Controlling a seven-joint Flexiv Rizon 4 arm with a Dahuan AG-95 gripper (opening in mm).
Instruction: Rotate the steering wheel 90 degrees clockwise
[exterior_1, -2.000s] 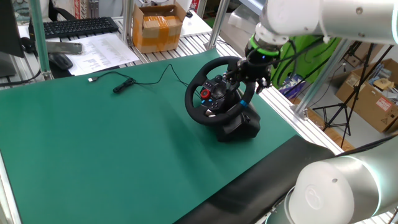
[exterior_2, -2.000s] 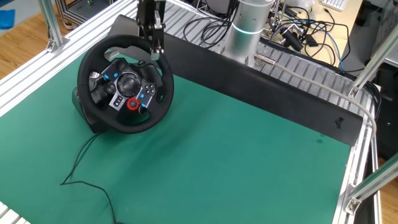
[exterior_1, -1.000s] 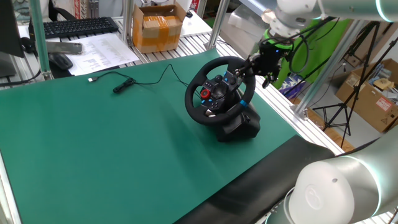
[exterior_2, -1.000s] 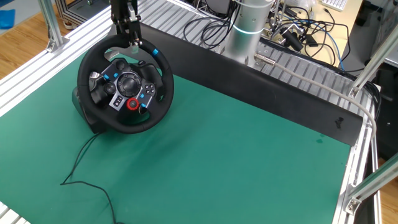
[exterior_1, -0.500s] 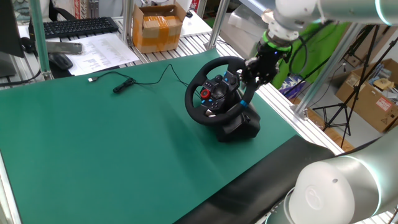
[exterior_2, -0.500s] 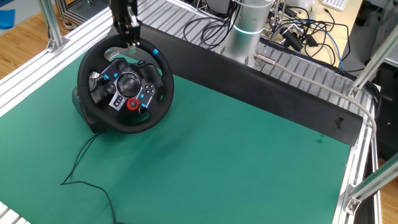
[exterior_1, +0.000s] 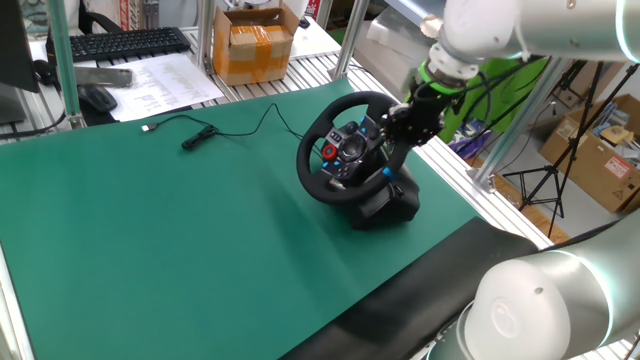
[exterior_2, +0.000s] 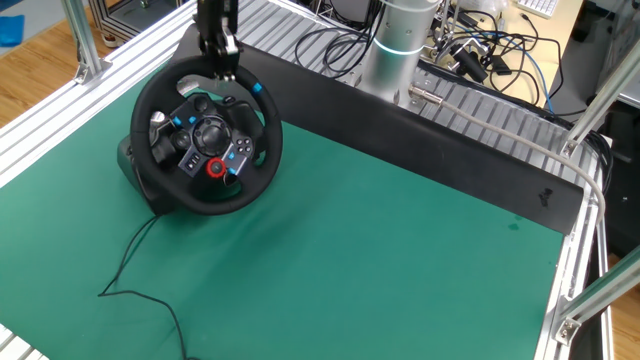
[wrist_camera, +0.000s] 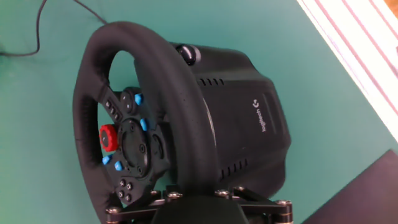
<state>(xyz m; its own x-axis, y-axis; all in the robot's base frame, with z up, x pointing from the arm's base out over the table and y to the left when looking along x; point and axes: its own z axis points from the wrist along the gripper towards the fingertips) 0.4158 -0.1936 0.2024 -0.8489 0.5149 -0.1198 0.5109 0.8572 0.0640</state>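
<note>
The steering wheel (exterior_1: 345, 150) is a black round wheel with a red button (exterior_1: 330, 151) and blue accents, on a black boxy base (exterior_1: 385, 205). It stands near the right edge of the green mat. It also shows in the other fixed view (exterior_2: 207, 140) and fills the hand view (wrist_camera: 180, 106). My gripper (exterior_1: 398, 122) sits at the top of the rim, seen in the other fixed view (exterior_2: 222, 68) just left of a blue rim mark. In the hand view the rim runs straight into the gripper (wrist_camera: 193, 200). The fingertips are hidden behind the rim, shut on it.
A thin black cable (exterior_1: 200, 135) lies on the mat behind the wheel and ends near its back edge. A cardboard box (exterior_1: 255, 40) and keyboard (exterior_1: 125, 42) sit beyond the mat. Aluminium rails (exterior_2: 60, 120) edge the table. The robot's base column (exterior_2: 400, 45) stands at the front right.
My gripper moved back down onto the top of the rim and then to the right along it. The wheel has turned slightly clockwise with it in the last half second.
</note>
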